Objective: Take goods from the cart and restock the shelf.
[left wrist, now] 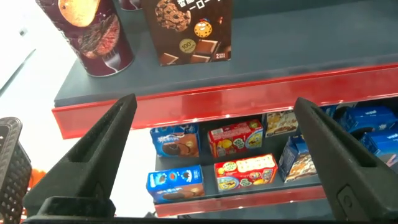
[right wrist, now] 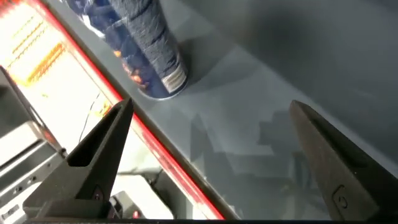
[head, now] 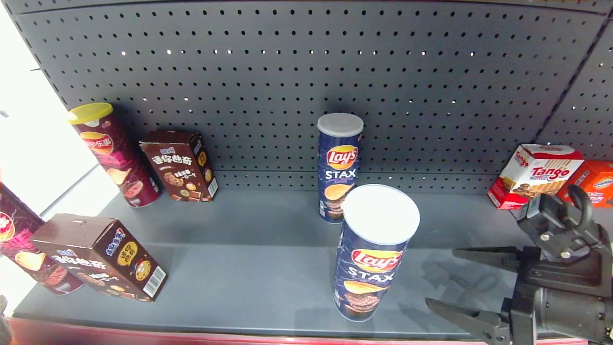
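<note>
1. The left gripper (left wrist: 214,102) hangs in front of and below the shelf's (head: 249,268) front-left corner. Its fingers are spread wide and hold nothing. It faces the shelf's red front edge, with a lower shelf (left wrist: 249,186) of small snack boxes beyond and a black mesh basket (left wrist: 11,165) off to one side.
2. At the shelf's left end, near the front edge, a maroon can (head: 19,244) stands just beside a brown cookie box (head: 100,256).
3. Towards the back-left corner, a yellow-lidded maroon can (head: 112,153) and a second brown box (head: 179,165) stand next to each other, close to the pegboard wall (head: 287,72).
4. In the middle of the shelf, the back blue can (head: 339,167) stands upright near the pegboard wall. The front blue can (head: 373,254) stands upright in front of it, close to the front edge.
5. The right gripper (head: 440,277) is over the front edge, near the front blue can on its right side and not touching it. Its fingers are spread apart and empty.
6. At the shelf's right end, by the back, a white-and-red wafer box (head: 534,175) sits against an orange box (head: 594,182).
</note>
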Controlling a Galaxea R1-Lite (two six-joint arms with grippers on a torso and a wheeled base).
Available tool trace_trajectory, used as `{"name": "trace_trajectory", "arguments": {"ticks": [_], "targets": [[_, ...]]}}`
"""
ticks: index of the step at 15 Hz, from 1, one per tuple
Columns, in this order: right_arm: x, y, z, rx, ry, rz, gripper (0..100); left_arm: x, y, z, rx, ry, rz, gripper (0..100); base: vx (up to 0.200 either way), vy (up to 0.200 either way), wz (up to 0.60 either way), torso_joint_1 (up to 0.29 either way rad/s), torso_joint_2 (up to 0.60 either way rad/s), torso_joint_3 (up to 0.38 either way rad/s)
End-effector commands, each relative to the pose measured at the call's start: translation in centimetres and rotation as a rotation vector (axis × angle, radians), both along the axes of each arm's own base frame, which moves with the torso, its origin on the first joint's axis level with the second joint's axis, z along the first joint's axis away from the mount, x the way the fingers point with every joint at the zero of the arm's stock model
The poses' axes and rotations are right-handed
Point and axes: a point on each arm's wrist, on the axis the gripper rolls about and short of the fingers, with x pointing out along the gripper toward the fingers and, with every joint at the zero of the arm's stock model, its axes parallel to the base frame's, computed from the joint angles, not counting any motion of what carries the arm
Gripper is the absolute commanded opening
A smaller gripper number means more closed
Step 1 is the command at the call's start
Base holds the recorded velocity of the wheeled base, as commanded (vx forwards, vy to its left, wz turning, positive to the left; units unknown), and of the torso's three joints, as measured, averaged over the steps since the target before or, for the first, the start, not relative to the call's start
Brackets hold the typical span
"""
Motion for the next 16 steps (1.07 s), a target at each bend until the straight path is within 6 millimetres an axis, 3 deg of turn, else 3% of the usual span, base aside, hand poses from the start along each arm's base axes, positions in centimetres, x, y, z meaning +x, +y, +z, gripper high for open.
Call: {"name": "trace_trajectory", "arguments": {"ticks": [1, 12, 16], "targets": [[0.7, 0.9, -0.7, -0.025, 0.032, 0.015, 100, 0.0, 0.0, 0.0, -0.003, 0.003, -0.001, 100, 0.000, 0.000, 0.00, 0.000, 0.00, 0.000], [3.8, 3.5, -0.4, -0.022, 0.029, 0.026, 100, 0.0, 0.0, 0.0, -0.017, 0.004, -0.001, 100, 0.000, 0.000, 0.00, 0.000, 0.00, 0.000], [4.1, 3.2, -0.4, -0.023, 0.028, 0.003, 100, 0.0, 0.0, 0.0, -0.015, 0.004, -0.001, 100, 0.000, 0.000, 0.00, 0.000, 0.00, 0.000]]}}
